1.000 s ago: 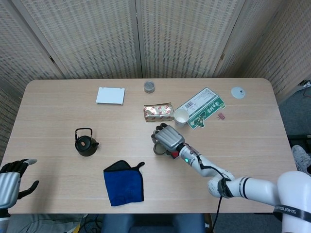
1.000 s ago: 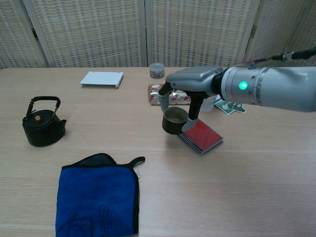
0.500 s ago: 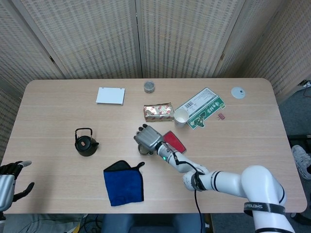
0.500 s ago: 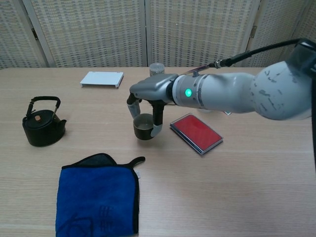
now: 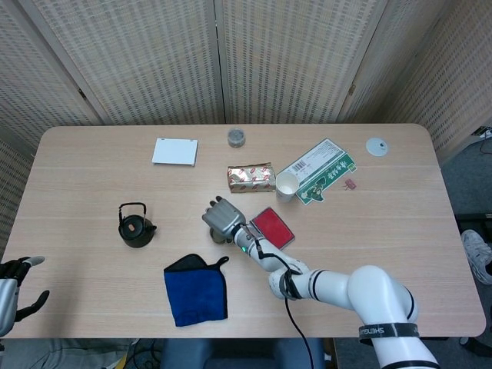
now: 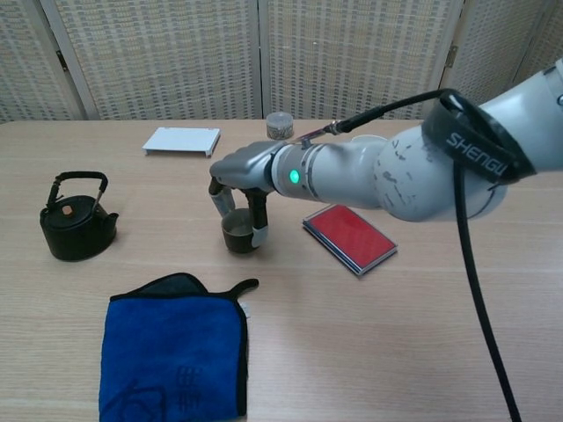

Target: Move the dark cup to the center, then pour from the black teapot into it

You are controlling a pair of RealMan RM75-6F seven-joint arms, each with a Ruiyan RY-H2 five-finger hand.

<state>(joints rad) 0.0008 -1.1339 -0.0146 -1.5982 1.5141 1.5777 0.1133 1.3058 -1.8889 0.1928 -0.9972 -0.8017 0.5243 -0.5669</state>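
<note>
Dark and glazed, the small round cup [image 6: 239, 234] sits near the middle of the pale wooden table [image 6: 457, 334], gripped from above by the right hand [image 6: 237, 189] — fingers down either side of its rim. The cup appears to rest on or just above the surface; which one cannot be told. To finish well, the hand should settle it flat, then spread its fingers without tipping it. The black iron teapot [image 6: 76, 226] stands well apart to the left, the blue folded cloth [image 6: 175, 346] nearer the front. The left hand [image 5: 15, 284] hangs open at the table's edge — empty.

Silver arm, green light, black cable
</note>
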